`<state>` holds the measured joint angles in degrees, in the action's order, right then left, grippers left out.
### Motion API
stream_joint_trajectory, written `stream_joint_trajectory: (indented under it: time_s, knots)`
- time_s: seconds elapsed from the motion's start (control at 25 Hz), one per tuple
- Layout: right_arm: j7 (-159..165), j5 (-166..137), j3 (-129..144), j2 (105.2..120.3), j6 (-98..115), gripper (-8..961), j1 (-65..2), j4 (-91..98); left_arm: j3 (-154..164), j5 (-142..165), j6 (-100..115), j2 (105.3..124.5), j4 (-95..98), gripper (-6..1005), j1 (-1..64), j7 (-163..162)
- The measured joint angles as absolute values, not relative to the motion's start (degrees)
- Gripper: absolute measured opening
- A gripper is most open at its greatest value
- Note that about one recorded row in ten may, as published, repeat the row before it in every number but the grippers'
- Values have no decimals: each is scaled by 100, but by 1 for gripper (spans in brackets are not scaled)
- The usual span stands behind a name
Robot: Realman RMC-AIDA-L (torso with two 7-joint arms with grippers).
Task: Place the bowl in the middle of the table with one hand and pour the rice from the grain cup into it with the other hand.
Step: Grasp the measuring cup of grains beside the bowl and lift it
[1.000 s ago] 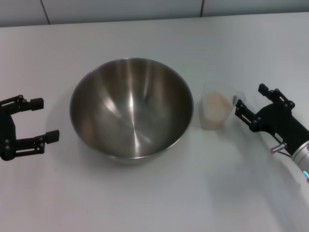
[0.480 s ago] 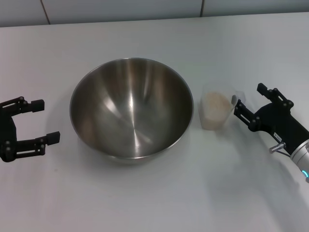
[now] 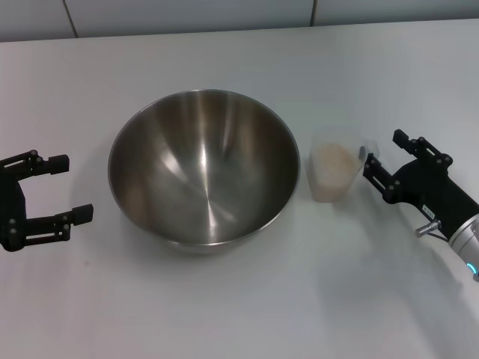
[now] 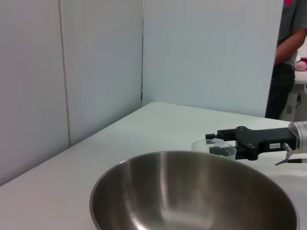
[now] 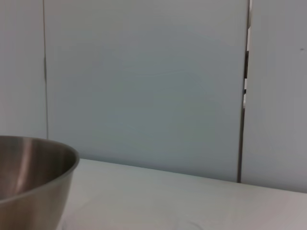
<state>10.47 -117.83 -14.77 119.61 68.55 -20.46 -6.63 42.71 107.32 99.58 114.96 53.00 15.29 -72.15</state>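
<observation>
The steel bowl [image 3: 203, 168] stands empty in the middle of the white table [image 3: 224, 307]. Just to its right is the clear grain cup [image 3: 330, 187], upright, with pale rice [image 3: 333, 158] inside. My right gripper [image 3: 382, 153] is open right beside the cup, its fingers pointing at it; I cannot tell if they touch it. My left gripper [image 3: 72, 186] is open left of the bowl, a short gap away, holding nothing. In the left wrist view the bowl [image 4: 192, 191] fills the foreground, with the cup [image 4: 225, 152] and the right gripper [image 4: 213, 143] behind it. The right wrist view shows the bowl's side [image 5: 29, 187].
Pale wall panels [image 3: 187, 15] run along the table's far edge. In the left wrist view a person [image 4: 288, 57] stands beyond the far end of the table. Bare tabletop lies in front of the bowl.
My right gripper has crept a little closer to the grain cup. The bowl, the cup and the left gripper have stayed where they were.
</observation>
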Motion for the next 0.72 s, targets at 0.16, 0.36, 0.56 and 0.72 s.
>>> stream_joint_trajectory:
  time_s: [0.16, 0.36, 0.56, 0.72]
  knots:
    - [941, -11761, -1566, 11962, 6859, 719, -2033, -669, 4271, 10732, 9945, 11496, 5299, 846, 1529, -7214]
    - [934, -11756, -1581, 11962, 6860, 384, -2030, -676, 4266, 10732, 9916, 11496, 5299, 846, 1529, -7210]
    - [933, -11752, -1582, 11961, 6856, 187, -2030, -677, 4263, 10732, 9899, 11496, 5291, 846, 1529, -7207]
    - [932, -11750, -1583, 11962, 6855, 40, -2025, -677, 4262, 10731, 9895, 11496, 5291, 846, 1529, -7207]
